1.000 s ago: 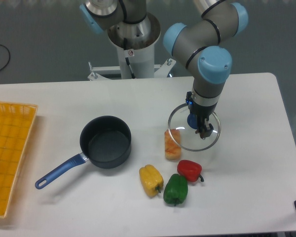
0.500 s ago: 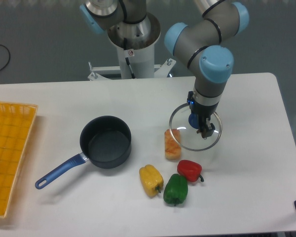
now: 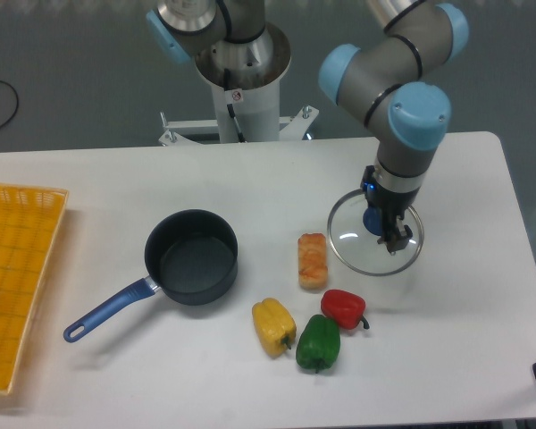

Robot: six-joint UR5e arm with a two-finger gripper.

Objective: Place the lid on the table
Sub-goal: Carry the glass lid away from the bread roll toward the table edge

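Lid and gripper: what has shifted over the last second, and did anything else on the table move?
The gripper has carried the lid to the image right, so the lid no longer overlaps the orange-and-white food piece and now sits clear of it. The gripper is still closed on the lid's knob. The saucepan, yellow pepper, green pepper, red pepper and mesh tray stayed put.
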